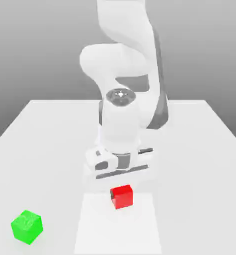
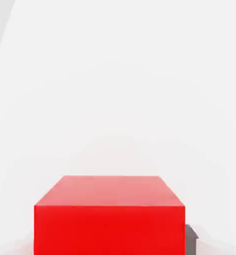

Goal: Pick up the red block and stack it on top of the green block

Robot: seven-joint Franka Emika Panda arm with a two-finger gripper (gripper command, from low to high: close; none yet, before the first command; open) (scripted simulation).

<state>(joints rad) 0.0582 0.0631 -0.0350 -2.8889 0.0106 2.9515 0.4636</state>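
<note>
At the near middle of the white table [image 1: 199,149] the red block [image 1: 122,196] sits flat on the surface, directly below the Panda's hand, which has its gripper [image 1: 120,185] lowered to the block's top edge. From the exterior view the fingers are hidden behind the block and the hand body, so I cannot tell whether they are spread, closed on the block, or partway between. The hand view puts the red block [image 2: 110,214] very close under the camera, square-on and resting on the table, which fits a hand lowered right over it. The green block [image 1: 27,226] lies well apart, toward the exterior view's left and nearer the camera, turned slightly on the table, with nothing on top of it. As for progress, I judge the approach to be done and the grasp to be the step in hand, possibly not yet secure. What remains is most of the work: lifting the red block clear, carrying it across to the green block, lining it up, setting it down and letting go.
</note>
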